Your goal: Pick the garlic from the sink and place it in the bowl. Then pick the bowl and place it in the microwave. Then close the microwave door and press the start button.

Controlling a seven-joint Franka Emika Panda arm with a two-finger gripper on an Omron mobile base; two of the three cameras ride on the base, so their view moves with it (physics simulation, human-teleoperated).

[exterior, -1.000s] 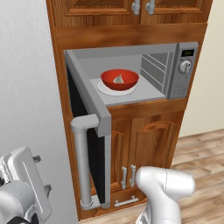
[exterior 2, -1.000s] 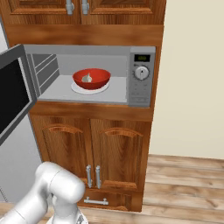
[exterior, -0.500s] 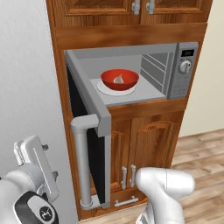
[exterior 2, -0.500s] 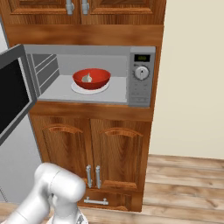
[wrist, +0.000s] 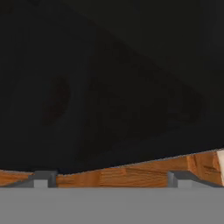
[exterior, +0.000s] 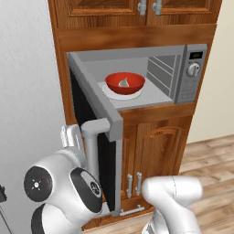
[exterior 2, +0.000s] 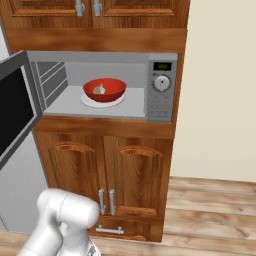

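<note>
Microwave [exterior 2: 100, 85]: built-in, silver-grey, set in a wooden cabinet column; light grey cavity, control panel with display and round knob at its right. Upper centre of both base views.

Microwave door [exterior: 93, 114]: standing open, swung out toward the camera in the left base view, where its thick grey bar handle [exterior: 91, 151] runs down the centre left. In the right base view it is cut off by the left edge of the frame. In the hand view its dark window [wrist: 109, 78] takes up the upper frame; faint reflections there cannot be made out.

Bowl [exterior: 124, 83]: glossy red, wide, shallow; sits on the white round plate [exterior: 119, 93] inside the cavity.

Garlic [exterior: 123, 82]: small off-white bulb with a pointed tip, lying in the bowl; its lower part is hidden by the rim.

Claw [wrist: 109, 181]: the two light grey finger tips stand wide apart at the bottom of the hand view, nothing between them, close before the door's window. In the left base view it lies at lower left, partly hidden behind the arm's own joints.

Lower cabinet doors [exterior 2: 105, 175]: wood, below the microwave.
</note>
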